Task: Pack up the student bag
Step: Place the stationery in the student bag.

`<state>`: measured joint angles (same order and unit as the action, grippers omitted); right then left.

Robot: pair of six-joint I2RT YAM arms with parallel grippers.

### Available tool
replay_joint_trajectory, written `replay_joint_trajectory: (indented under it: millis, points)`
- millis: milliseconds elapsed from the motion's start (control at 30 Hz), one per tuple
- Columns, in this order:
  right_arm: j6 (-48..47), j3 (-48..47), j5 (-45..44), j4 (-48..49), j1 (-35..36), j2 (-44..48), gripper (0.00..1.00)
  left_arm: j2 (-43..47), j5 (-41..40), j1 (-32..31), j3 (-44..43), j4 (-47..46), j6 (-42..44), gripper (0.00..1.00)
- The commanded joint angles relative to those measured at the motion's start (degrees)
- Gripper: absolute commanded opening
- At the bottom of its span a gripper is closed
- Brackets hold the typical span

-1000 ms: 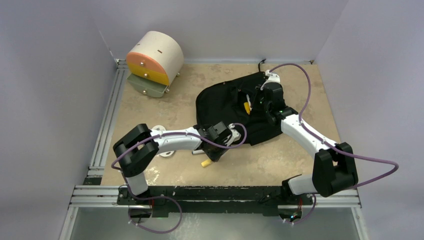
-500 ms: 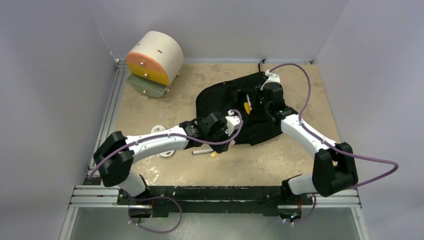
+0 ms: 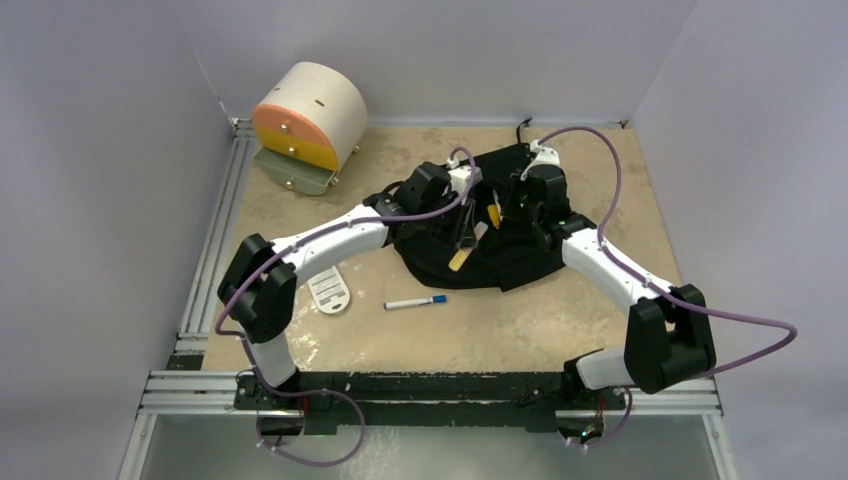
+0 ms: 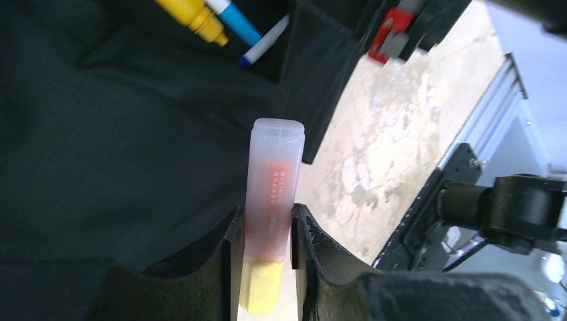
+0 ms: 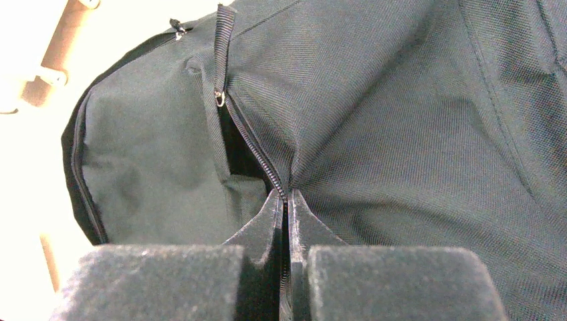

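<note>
Fingers (image 4: 309,244) of our left gripper (image 4: 265,231) clamp an orange highlighter (image 4: 271,180) by its lower barrel. Its clear cap points up the left wrist frame and its yellow end sticks out below the pads. Behind it the black cloth of the student bag (image 4: 120,134) fills the left half of that view. At the top edge a yellow marker (image 4: 194,15), a blue pen (image 4: 235,21) and a white pen (image 4: 267,41) lie in a dark opening of the bag. In the top view the bag lies in the upper middle of the frame on the tan table (image 3: 520,330), and we hold the highlighter over its centre-left part; whether it touches the cloth we cannot tell. Our right gripper (image 5: 285,204) is pinched tight on the bag's fabric right at the zipper (image 5: 251,144), whose teeth run up from the fingertips toward a strap pull (image 5: 224,40) at the upper left of the right wrist frame, with the zip gaping open beside it. Below the bag in the top view a blue-capped marker (image 3: 415,301) lies flat on the table, with a white card (image 3: 328,290) to its left. A cream-and-orange drawer box (image 3: 305,115) stands in the upper left, well apart from the bag.
</note>
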<state>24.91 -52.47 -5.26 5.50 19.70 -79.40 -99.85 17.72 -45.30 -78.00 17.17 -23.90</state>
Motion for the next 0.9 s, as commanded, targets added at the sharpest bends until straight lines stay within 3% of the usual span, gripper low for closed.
replay_joint_trajectory:
  millis: [0,200,867]
  points:
    - [1.1,-2.3,2.4,1.7,0.2,0.9,0.00,-4.0,5.7,-0.3,-7.5,-0.2,-5.2,0.00]
    - [1.3,-1.8,2.2,1.6,0.2,1.5,0.00,-8.5,3.9,0.6,-13.2,4.4,-7.2,0.00]
    - [1.6,-1.2,2.2,1.6,0.2,2.0,0.00,-21.4,7.0,4.1,-27.2,6.8,-9.5,0.00]
